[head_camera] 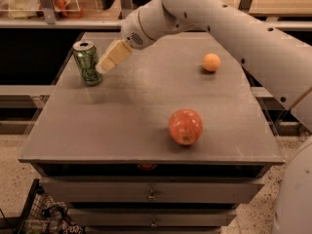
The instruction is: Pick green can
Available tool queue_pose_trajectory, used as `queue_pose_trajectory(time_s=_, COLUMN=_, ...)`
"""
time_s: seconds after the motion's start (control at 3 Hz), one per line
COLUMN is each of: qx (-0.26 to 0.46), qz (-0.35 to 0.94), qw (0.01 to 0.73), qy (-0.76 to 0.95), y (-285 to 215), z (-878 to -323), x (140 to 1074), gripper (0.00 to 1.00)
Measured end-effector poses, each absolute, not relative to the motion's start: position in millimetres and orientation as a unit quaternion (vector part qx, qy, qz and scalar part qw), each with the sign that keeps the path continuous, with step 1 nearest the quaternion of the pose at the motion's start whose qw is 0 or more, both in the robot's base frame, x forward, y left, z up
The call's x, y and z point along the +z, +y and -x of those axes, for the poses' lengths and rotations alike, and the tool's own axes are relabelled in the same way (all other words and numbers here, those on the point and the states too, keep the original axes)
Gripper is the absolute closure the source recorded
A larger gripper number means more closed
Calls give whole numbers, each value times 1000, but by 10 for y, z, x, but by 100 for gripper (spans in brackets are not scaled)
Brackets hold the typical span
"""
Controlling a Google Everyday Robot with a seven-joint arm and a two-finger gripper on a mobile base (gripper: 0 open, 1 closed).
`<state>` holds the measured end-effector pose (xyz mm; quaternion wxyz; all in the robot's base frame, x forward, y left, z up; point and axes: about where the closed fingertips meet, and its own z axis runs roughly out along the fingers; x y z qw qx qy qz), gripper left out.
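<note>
The green can [88, 64] stands upright on the grey table top [126, 116], near its back left corner. It has a silver top and pale scribbled markings on its side. My gripper [104, 65], cream-coloured at the end of the white arm [214, 18], hangs just to the right of the can at its upper half. It is very close to the can or touching it. The arm reaches in from the upper right.
A red-orange fruit [185, 126] sits front and centre-right on the table. A small orange ball [211, 62] sits at the back right. Drawers [151, 194] lie under the top. A wire basket [41, 216] stands on the floor at front left. Shelving runs behind.
</note>
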<state>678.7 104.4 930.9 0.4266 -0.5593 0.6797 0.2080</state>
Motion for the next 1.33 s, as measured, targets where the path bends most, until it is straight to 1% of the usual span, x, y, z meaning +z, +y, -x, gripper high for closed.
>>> queue_pose_trajectory(time_s=0.67, qx=231, qz=579, qw=413, qy=664, y=1453, z=-6742, x=9186, gripper=0)
queue_pose_trajectory(time_s=1.33, qx=273, qz=582, qw=413, qy=645, y=1730, z=-6787, x=9135, gripper=0)
